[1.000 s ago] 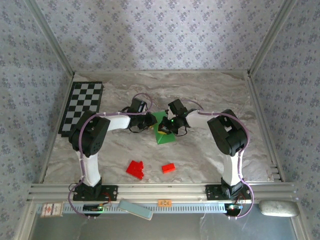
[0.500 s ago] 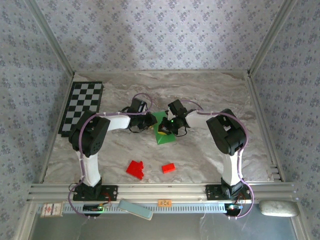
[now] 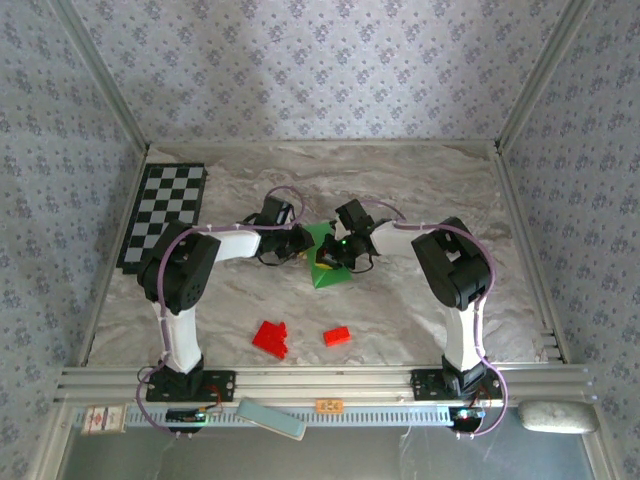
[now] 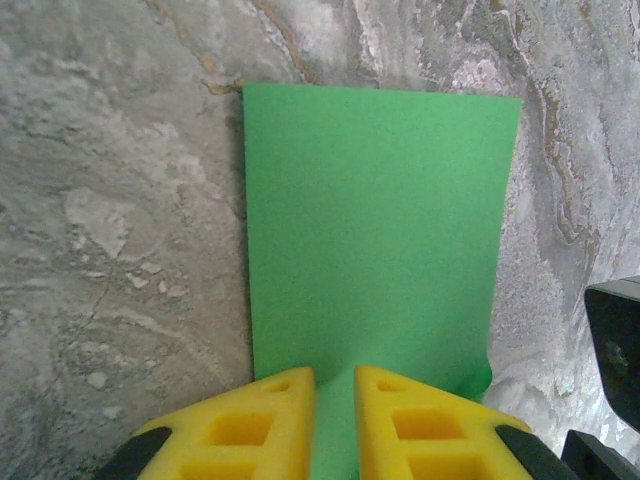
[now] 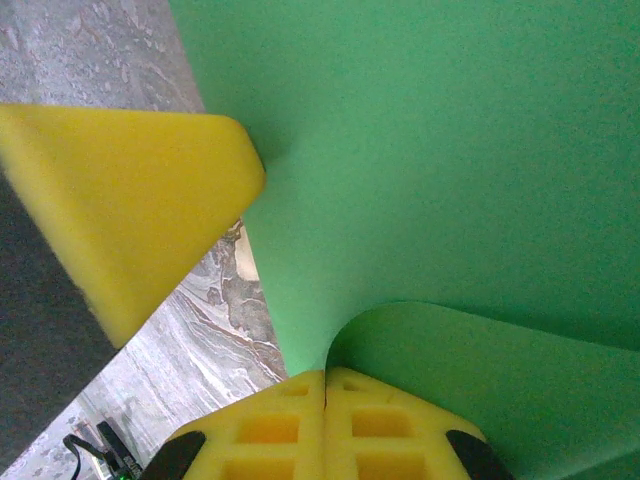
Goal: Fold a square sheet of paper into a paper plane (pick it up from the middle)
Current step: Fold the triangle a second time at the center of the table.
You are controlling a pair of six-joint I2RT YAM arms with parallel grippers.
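A grey marbled desk [image 3: 440, 185] stands inside walls of blue-grey flowered wallpaper [image 3: 320, 70], and a checkered board [image 3: 165, 212] lies flat on it. The square sheet of paper [image 3: 322, 235], bright green and partly folded, sits well to the right of the board. The left claw [image 4: 335, 378] has the sheet's near edge loosely between its slightly open fingers. The right claw [image 5: 325, 378] is clamped tight on a curled flap of it. Red blocks [image 3: 270, 337] lie right of the board, closer to the arm bases.
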